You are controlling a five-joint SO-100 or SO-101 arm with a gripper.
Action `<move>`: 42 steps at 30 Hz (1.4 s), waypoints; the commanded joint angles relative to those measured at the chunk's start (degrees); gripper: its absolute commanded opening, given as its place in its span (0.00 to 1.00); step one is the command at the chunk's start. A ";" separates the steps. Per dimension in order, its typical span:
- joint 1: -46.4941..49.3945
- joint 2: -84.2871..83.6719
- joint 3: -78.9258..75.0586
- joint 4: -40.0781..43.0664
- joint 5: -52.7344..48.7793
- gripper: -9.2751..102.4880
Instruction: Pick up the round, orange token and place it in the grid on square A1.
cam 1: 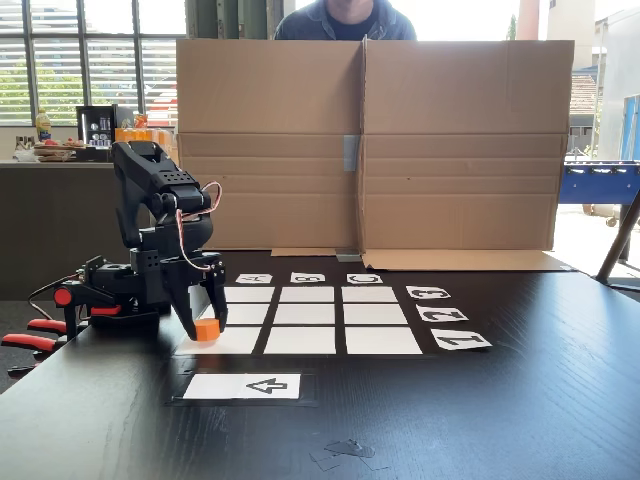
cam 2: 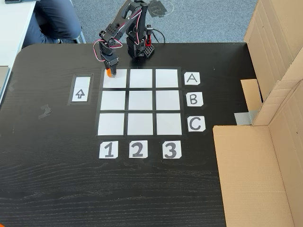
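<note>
Nearest us lies a white paper card with a black arrow (cam 1: 243, 386) on the dark wooden worktop (cam 1: 480, 420). Behind it, we see the black hand (cam 1: 205, 331) gripping the small bright orange plastic token (cam 1: 207, 329) over square A1 (cam 2: 119, 78) of the 3x3 white paper grid (cam 2: 140, 101).

Right of the grid (cam 2: 140, 101) I read cards A (cam 2: 191, 78), B (cam 2: 193, 100), C (cam 2: 196, 124); below it, 1 (cam 2: 108, 149), 2 (cam 2: 138, 149), 3 (cam 2: 172, 149). A left card bears an arrow (cam 2: 80, 94).
</note>
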 commanded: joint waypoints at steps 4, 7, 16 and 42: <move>-1.67 -0.26 0.70 -1.05 -0.09 0.16; -2.29 -0.26 1.05 -1.23 -0.09 0.16; -3.43 0.09 2.99 -3.60 -0.09 0.16; -0.79 1.32 2.11 -5.98 0.00 0.42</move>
